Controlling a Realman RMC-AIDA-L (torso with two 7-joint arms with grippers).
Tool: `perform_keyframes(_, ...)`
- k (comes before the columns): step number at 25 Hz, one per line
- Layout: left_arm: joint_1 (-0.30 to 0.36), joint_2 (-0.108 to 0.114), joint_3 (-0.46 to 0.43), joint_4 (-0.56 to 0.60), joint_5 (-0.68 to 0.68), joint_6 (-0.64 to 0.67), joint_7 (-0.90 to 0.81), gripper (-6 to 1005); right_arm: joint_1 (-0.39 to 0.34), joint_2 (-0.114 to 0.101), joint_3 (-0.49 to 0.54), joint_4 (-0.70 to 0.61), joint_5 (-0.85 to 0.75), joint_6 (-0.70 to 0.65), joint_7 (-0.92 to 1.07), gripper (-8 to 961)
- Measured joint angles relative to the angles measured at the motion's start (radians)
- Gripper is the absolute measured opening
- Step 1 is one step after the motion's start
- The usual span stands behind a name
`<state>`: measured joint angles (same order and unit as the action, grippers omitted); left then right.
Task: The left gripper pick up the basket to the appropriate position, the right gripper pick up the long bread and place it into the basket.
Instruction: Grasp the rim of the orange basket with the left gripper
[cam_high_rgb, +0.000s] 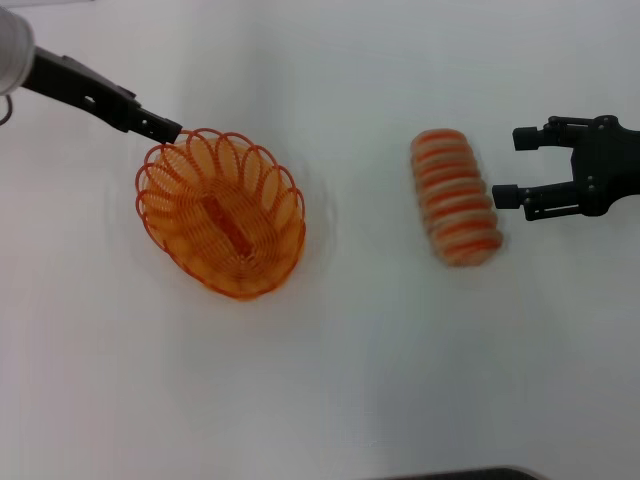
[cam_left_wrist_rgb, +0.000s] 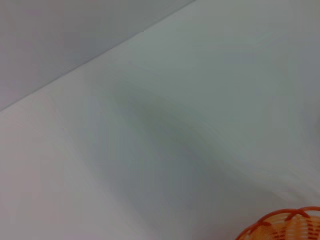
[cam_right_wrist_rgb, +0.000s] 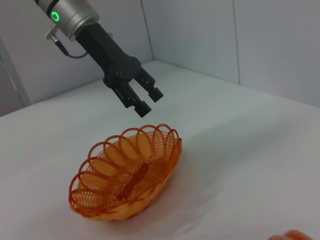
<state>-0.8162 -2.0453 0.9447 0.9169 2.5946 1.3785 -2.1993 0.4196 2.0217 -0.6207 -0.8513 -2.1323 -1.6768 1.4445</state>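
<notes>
R gripper (cam_high_rgb: 508, 165) jaws open, beside long bread (cam_high_rgb: 455, 197)

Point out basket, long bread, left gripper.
basket (cam_high_rgb: 221, 214): head view, wire floor at its centre.
long bread (cam_high_rgb: 455, 197): head view, middle striped segment.
left gripper (cam_right_wrist_rgb: 146, 101): right wrist view, between the open fingertips, above the basket's rim.

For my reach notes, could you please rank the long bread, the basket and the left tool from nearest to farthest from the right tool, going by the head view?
1. The long bread, just beside the right tool, on its inner side.
2. The basket, on the robot's left of the table.
3. The left tool, open above the basket's far-left rim.
</notes>
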Motion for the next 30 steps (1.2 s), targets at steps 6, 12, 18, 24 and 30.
perform_keyframes(6,-0.041,-0.035,0.083,0.002,0.072,-0.001,-0.009,785,0.003,0.0,0.0,0.0,0.0,0.001,-0.004,944)
perform_keyframes(12,-0.068,-0.068,0.112,-0.005,0.161,-0.025,-0.019,775,0.007,0.0,-0.001,0.0,0.0,0.002,-0.004,944)
perform_keyframes(18,-0.072,-0.081,0.116,-0.008,0.203,-0.069,-0.021,764,0.008,0.0,-0.002,0.0,0.0,-0.002,-0.004,944)
perform_keyframes(24,-0.075,-0.09,0.123,-0.014,0.225,-0.08,-0.022,749,0.009,0.0,-0.002,0.0,0.0,-0.005,0.0,944)
perform_keyframes(30,-0.075,-0.104,0.132,-0.044,0.248,-0.108,-0.021,733,0.011,0.0,-0.004,0.001,-0.001,-0.005,-0.001,945)
